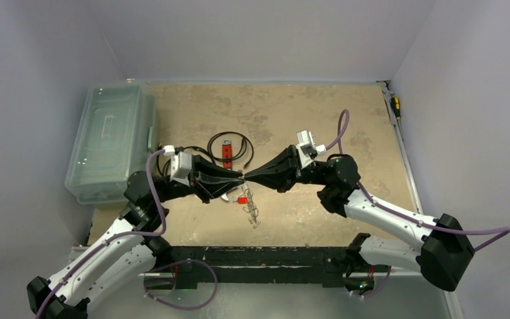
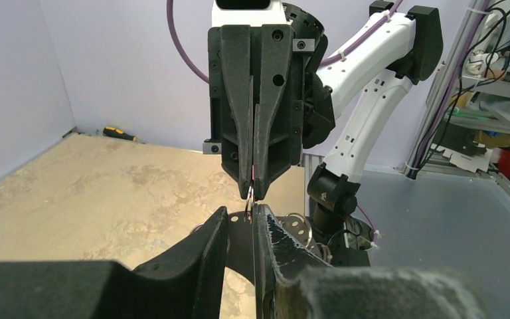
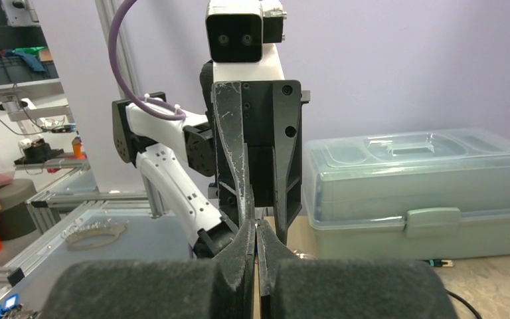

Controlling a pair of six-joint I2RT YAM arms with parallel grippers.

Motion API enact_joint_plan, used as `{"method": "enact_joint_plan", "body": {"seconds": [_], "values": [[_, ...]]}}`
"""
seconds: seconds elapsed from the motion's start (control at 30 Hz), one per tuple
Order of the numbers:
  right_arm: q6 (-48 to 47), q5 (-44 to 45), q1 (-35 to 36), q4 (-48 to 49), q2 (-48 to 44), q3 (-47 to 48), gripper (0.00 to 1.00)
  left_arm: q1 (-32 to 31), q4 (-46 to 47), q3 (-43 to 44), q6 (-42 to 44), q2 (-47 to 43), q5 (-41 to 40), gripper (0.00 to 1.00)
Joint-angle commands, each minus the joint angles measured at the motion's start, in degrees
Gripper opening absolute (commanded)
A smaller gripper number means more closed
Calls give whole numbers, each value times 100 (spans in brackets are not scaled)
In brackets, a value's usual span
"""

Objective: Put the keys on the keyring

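Right, my right fingers are pressed tight together, and a thin silvery loop of wire, the keyring, pokes out at their very tip, pinched there. My left fingers come at it tip to tip from the other side. They stand a little apart with a narrow gap between them. The bit of ring sits at the mouth of that gap, close against one finger, but I cannot tell whether it touches. Both pairs of fingers are held up off the tabletop, meeting near its middle. From above, just on the near side of that meeting point, I see a small red tag and the keys in a little silvery bunch. I cannot make out how they join the ring. Farther back on the tabletop lies a coil of black cable with the red handle of a wrench inside it. A clear plastic box with its lid on sits at the left edge, and a yellow-and-black screwdriver lies along the far right edge.
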Motion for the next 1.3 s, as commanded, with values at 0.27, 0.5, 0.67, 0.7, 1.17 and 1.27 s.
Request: {"method": "enact_joint_plan", "body": {"seconds": [0.27,0.5,0.67,0.7,1.17,1.27], "values": [[57,-30,84,540,67,66,0,61,450,-18,-238,97,231,15],[118,-65,120,657,120,54,0,59,530,-72,-204,-26,172,0],[258,-45,120,610,99,48,8,62,203,-32,116,-124,28,0],[272,-72,120,571,83,52,16,62,69,-1,217,-136,-7,0],[-2652,1100,103,-4680,-938,990,64,15,-1862,572,1468,-92,-466,0],[-3136,1059,103,-5593,-863,1267,63,16,-2379,733,1698,-47,-498,0]]}}
